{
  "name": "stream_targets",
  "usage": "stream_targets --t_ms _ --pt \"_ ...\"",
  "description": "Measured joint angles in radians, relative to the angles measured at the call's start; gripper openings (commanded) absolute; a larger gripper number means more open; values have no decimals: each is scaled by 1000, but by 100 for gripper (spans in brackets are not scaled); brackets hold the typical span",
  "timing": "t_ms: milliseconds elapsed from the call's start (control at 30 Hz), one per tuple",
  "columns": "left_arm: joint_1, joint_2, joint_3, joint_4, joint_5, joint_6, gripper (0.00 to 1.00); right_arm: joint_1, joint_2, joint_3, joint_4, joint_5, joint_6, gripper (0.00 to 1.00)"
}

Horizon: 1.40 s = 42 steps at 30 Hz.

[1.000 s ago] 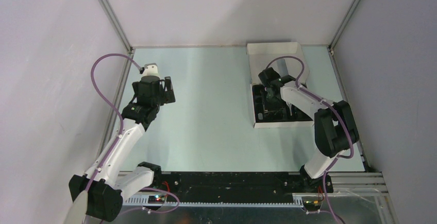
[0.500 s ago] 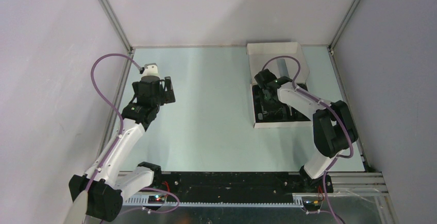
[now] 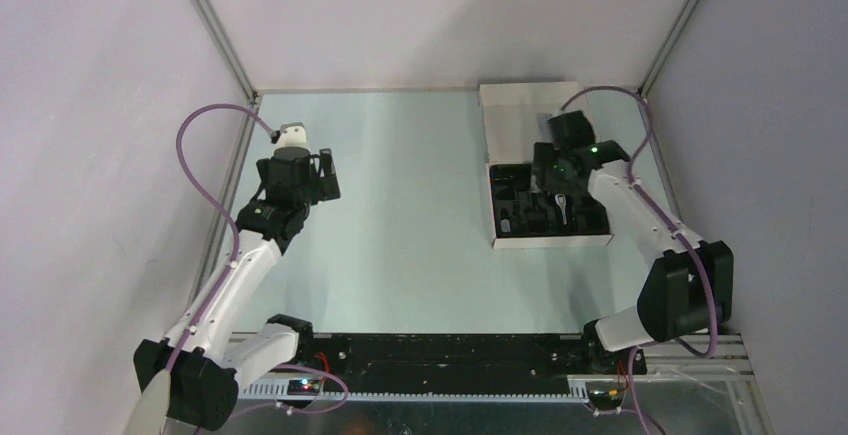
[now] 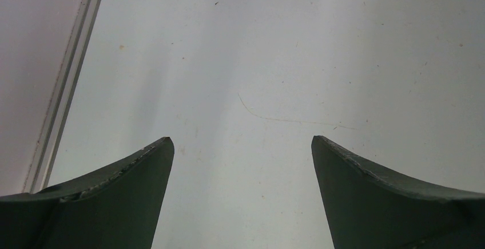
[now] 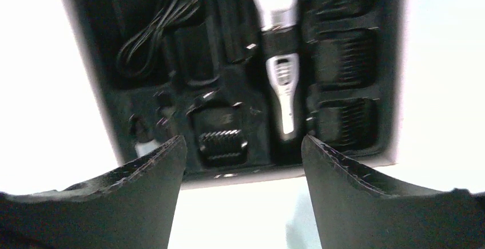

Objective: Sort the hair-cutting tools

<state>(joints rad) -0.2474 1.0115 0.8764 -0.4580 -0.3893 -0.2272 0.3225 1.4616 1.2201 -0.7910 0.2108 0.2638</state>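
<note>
The hair-cutting tools lie in the black insert of an open white box [image 3: 550,243] at the back right. The right wrist view shows the silver-and-black clipper [image 5: 280,60], a coiled black cord [image 5: 148,26], comb attachments [image 5: 343,60] along one side, and a small comb piece [image 5: 222,143]. From above, the clipper [image 3: 562,205] shows as a silver streak. My right gripper [image 3: 550,160] [image 5: 243,146] hovers over the far edge of the insert, open, nothing between its fingers. Far to the left, my left gripper [image 3: 325,177] [image 4: 241,143] is open over bare table.
The box's white lid [image 3: 525,115] lies flat behind the insert, against the back wall. Metal frame rails run along the table's left edge [image 4: 66,94] and right edge [image 3: 665,165]. Pale table surface [image 3: 410,215] lies between the two arms.
My right arm has shifted from over the left half of the insert to the middle of its far edge, and its jaws have widened. The left arm has not moved.
</note>
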Motion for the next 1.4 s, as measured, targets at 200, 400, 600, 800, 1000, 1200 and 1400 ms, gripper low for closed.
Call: stream_targets --t_ms 200,400,600,800,1000,1200,1400 --pt "0 0 0 0 0 0 98 -277 -11 3 57 -84 14 80" --pt "0 0 0 0 0 0 97 -514 66 7 160 -211 39 69" --pt "0 -5 0 0 1 0 98 -639 216 8 237 -367 32 57" --pt "0 -5 0 0 5 0 97 -647 329 7 276 -528 19 44" --pt "0 4 0 0 8 0 98 -606 353 -1 341 -605 6 30" --pt "0 34 0 0 13 -2 98 -485 356 -45 448 -656 29 21" --pt "0 48 0 0 52 -16 98 -370 323 -140 587 -670 148 21"
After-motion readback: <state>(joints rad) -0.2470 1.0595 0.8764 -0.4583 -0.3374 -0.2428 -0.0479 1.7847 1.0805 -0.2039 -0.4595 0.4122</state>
